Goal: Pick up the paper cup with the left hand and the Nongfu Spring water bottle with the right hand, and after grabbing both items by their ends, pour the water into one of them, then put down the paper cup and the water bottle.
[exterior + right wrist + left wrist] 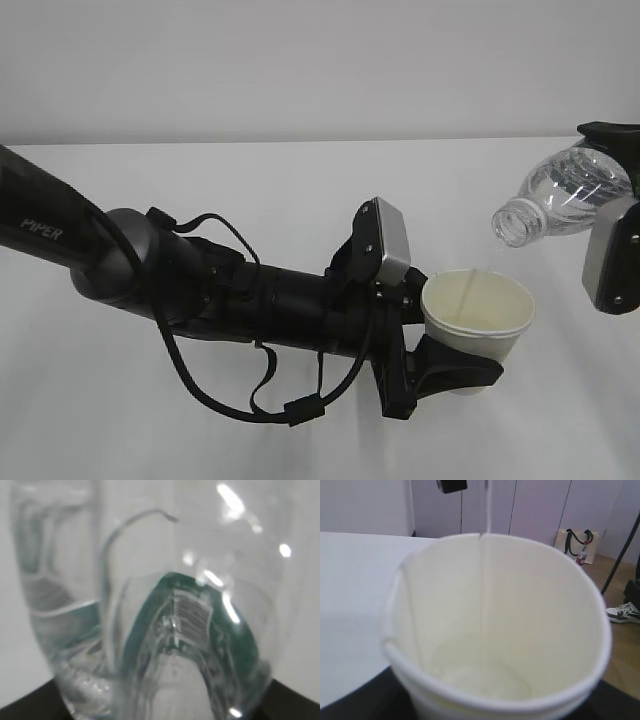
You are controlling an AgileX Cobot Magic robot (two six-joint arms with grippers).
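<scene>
Paper cup (478, 312) clamped in left tool (440, 368), catching thin water (482, 270) stream from tilted bottle (565, 195). Bottle gripped by right tool (612, 205). Possible spill beside rim if bottle mouth drifts.

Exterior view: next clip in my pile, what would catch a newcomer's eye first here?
The tilted Nongfu Spring water bottle at the upper right, held by the right hand, its open neck pointing down-left. A thin stream of water falls from it into the paper cup just below, right of centre. The left hand, on the long black arm marked PIPER, grips the cup near its base.
</scene>
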